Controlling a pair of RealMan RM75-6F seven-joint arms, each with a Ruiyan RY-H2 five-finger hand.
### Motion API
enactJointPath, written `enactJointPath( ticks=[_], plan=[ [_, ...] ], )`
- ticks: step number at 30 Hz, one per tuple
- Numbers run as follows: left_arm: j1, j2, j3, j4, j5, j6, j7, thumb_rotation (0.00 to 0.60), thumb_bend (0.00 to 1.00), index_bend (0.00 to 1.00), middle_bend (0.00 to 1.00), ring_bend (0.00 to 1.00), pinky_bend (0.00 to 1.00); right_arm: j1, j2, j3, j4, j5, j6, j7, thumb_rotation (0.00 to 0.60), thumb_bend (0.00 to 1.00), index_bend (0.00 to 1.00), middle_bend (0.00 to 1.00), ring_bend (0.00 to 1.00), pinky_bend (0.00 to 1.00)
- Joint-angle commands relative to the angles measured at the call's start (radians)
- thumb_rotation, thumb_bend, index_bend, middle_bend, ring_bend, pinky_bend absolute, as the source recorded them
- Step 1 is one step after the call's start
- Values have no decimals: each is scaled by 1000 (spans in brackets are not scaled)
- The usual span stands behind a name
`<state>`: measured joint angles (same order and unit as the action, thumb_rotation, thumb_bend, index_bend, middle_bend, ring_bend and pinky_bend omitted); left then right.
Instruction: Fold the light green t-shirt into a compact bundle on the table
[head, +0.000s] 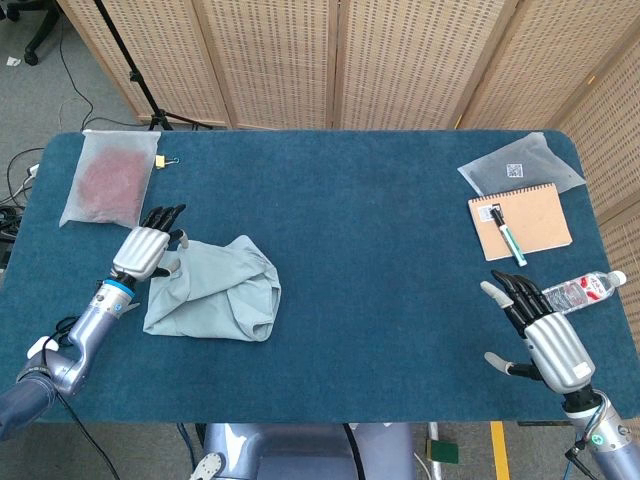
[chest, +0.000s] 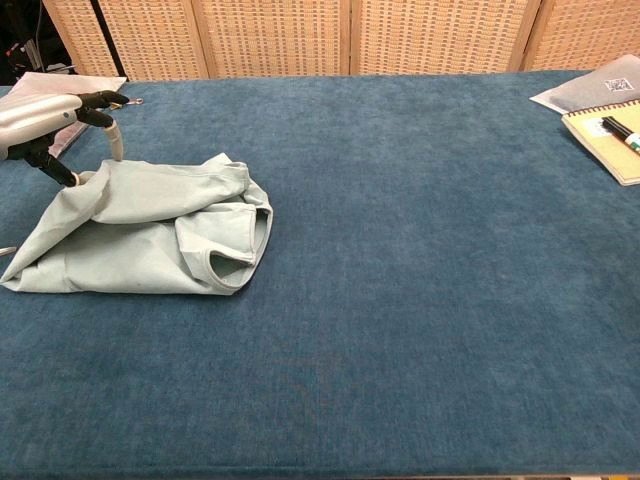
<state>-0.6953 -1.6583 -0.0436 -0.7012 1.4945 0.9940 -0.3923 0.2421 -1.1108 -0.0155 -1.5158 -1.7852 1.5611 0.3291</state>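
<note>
Looking at the light green t-shirt (head: 213, 288), it's sitting on the left part of the blue table (head: 380, 250), already gathered into a rumpled, roughly folded heap with a sleeve opening facing the middle of the table in the chest view. The left hand (head: 146, 248) is right at the shirt's far-left corner, fingers (chest: 112, 140) spread with the tips pointing down onto the cloth edge. My guess is it's lined up there to pick up that corner for another fold, since that side looks the loosest. I don't think anything is pinched, because the thumb is in view at the fabric and the chest view shows the fingers still apart. The right hand (head: 545, 335) is way over near the front right corner, fingers apart and holding nothing, parked out of the way I'd say. Also on the table, well clear of the shirt: a notebook (head: 520, 222) with a pen (head: 506, 236) on it, a water bottle (head: 582, 291) and a clear pouch (head: 108, 178) with something reddish inside that I can't make out.
</note>
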Motion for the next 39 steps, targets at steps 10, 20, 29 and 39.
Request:
enactJointPath(
  ticks=[10, 20, 29, 39],
  plan=[
    [-3, -13, 8, 20, 11, 0, -1, 600, 417, 547, 0, 0, 0, 0, 1, 1, -2, 2, -1, -1, 600, 142, 0, 0, 0, 55],
    [-3, -9, 12, 14, 16, 4, 2, 600, 581, 594, 0, 0, 0, -1, 2, 0, -2, 0, 2, 2, 600, 142, 0, 0, 0, 55],
    [7, 12, 18, -12, 42, 71, 19, 600, 591, 632, 0, 0, 0, -1, 3, 0, -3, -1, 4, 3, 600, 140, 0, 0, 0, 55],
    [28, 91, 28, -149, 108, 230, 69, 600, 607, 665, 0, 0, 0, -4, 6, -1, -6, -6, 13, 6, 600, 142, 0, 0, 0, 55]
  ],
)
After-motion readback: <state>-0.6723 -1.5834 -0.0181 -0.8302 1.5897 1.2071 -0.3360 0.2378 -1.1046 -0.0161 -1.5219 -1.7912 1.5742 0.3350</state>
